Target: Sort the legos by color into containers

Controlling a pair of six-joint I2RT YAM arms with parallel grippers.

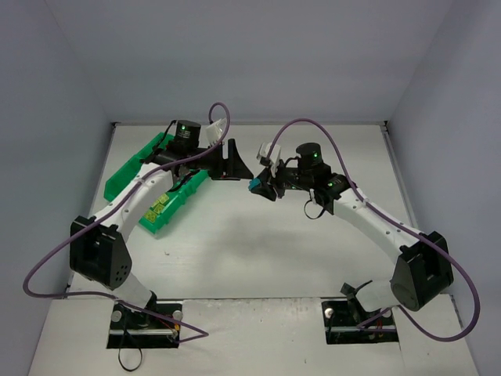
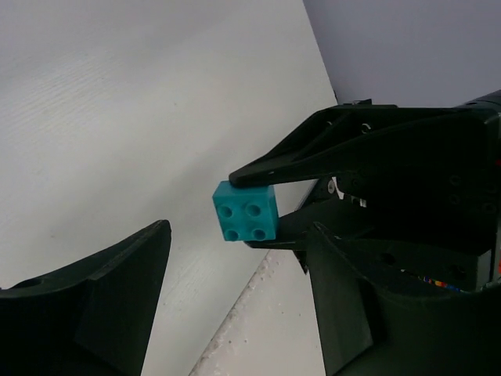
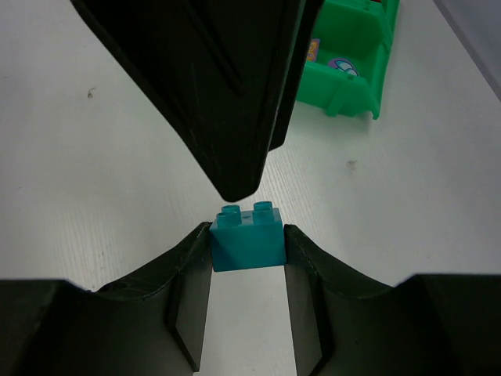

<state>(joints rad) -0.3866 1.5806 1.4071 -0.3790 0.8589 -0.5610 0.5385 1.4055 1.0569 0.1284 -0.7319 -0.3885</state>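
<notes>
**Q:** What is the state of the right jaws?

**A:** They are closed on a cyan-blue lego (image 3: 246,239), with one finger on each side face. The studs face the left jaws. The lego is clear of the table (image 1: 250,258), held in the air about mid-table, toward the far side.

**Q:** And the left jaws?

**A:** They stand well apart and hold nothing. They point at the right jaws, and the lego sits just ahead of their gap. One left finger (image 3: 227,102) ends close to the studs — contact cannot be confirmed.

**Q:** Where is the green tray (image 1: 125,176)?

**A:** It lies at the far left of the table, at an angle — the left arm (image 1: 141,192) crosses it in the overhead view. The lego is well apart from it, to its right.
</notes>
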